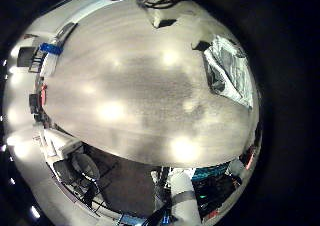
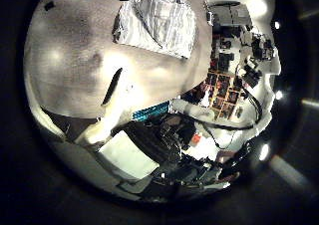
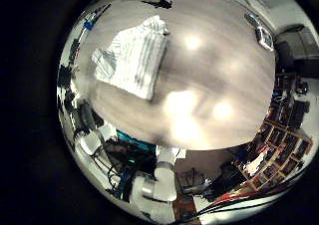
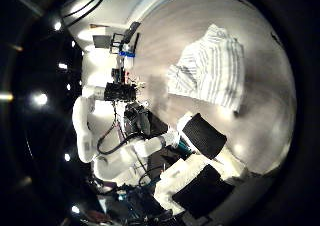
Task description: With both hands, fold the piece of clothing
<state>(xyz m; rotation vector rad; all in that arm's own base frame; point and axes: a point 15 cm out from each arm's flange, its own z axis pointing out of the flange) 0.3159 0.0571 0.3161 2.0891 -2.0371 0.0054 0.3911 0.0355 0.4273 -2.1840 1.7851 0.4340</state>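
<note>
A striped garment (image 3: 134, 54) lies crumpled on a broad wooden table (image 3: 209, 76), well apart from both hands, touched by no finger. In the right thumb-side view, two right hand fingers reach in uncurled, holding nothing. The left hand's finger state cannot be told. Cluttered shelves (image 2: 227, 86) border the table.

Only the right hand's fingers show clearly; the striped garment (image 3: 135, 54) on the bench (image 3: 214, 71) is crumpled, perhaps a shirt, its underside and folds hidden
</note>
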